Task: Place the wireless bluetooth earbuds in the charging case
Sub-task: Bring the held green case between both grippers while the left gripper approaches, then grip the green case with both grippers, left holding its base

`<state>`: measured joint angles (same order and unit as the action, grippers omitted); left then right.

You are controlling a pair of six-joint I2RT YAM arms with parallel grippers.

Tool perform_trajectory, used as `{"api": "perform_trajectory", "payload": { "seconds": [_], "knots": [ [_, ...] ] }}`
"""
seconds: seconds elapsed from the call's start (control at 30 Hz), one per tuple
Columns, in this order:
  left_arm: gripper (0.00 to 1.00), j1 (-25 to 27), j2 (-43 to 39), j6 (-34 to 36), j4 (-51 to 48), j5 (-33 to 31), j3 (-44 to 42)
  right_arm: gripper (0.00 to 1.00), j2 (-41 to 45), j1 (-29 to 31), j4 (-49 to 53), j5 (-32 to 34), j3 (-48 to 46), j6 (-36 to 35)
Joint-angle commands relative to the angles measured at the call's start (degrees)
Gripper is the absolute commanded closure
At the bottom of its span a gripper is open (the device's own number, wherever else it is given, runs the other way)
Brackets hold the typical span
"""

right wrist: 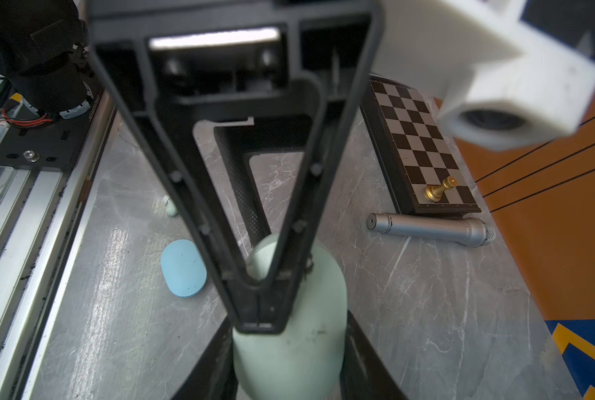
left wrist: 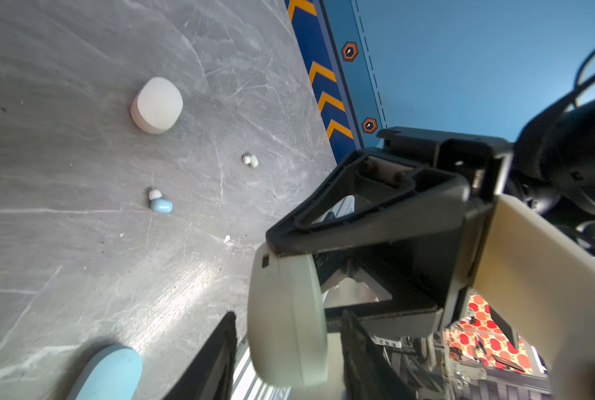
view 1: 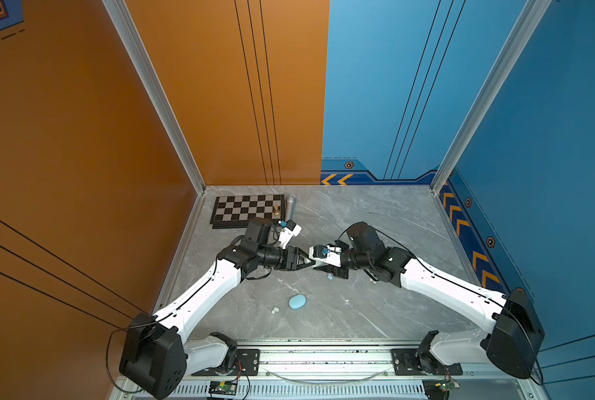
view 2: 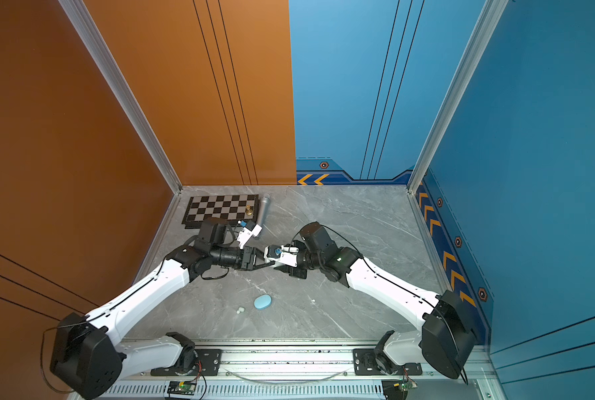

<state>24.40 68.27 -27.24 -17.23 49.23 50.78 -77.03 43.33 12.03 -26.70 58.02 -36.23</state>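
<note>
Low in the centre of both top views, one tiny bean-shaped earbud lies loose on the grey marbled table (view 1: 375, 225), beside a smooth light blue pebble-shaped case (view 1: 297, 302). A glossy light blue earbud (view 1: 330, 276) lies just below the meeting grippers. At mid-frame the right gripper (right wrist: 289, 318) clamps a matte pale green case (right wrist: 299, 346), seemingly closed, though fingers hide much of it. The left gripper (left wrist: 289, 312) has its jaws parted round that case, a gap showing beside one finger. Upper left on the table sit a checkered chessboard (view 1: 244, 207) and a metal microphone (view 1: 290, 207).
</note>
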Motion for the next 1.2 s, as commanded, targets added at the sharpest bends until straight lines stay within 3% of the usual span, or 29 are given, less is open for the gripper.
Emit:
{"api": "perform_trajectory", "payload": {
  "seconds": [0.0, 0.07, 0.2, 0.43, 0.73, 1.17],
  "knots": [
    [0.49, -0.41, -7.22, 8.17, 6.87, -5.31, -3.34, 0.74, 3.16, -2.65, 5.74, -6.67, 2.31, 4.62],
    [0.48, -0.26, -12.48, 12.78, 11.53, -9.39, -6.94, 0.75, 3.88, -5.36, 7.99, -10.62, 3.03, 7.75],
    [0.46, 1.33, -19.80, 25.65, 11.68, -15.16, -10.23, 0.77, 4.48, -7.81, 12.01, -16.90, 4.42, 10.69],
    [0.44, 5.78, -16.16, 43.08, 0.46, -11.37, -3.78, 0.79, 3.79, -8.28, 19.54, -20.41, 7.99, 8.88],
    [0.43, 8.45, -11.64, 48.62, 0.45, -9.18, -1.18, 0.80, 2.26, -4.79, 26.02, -18.17, 12.16, 4.60],
    [0.45, 10.11, -9.19, 48.95, 0.43, -5.44, 0.20, 0.84, 0.55, -3.51, 26.46, -13.99, 14.23, 1.86]
  ]
}}
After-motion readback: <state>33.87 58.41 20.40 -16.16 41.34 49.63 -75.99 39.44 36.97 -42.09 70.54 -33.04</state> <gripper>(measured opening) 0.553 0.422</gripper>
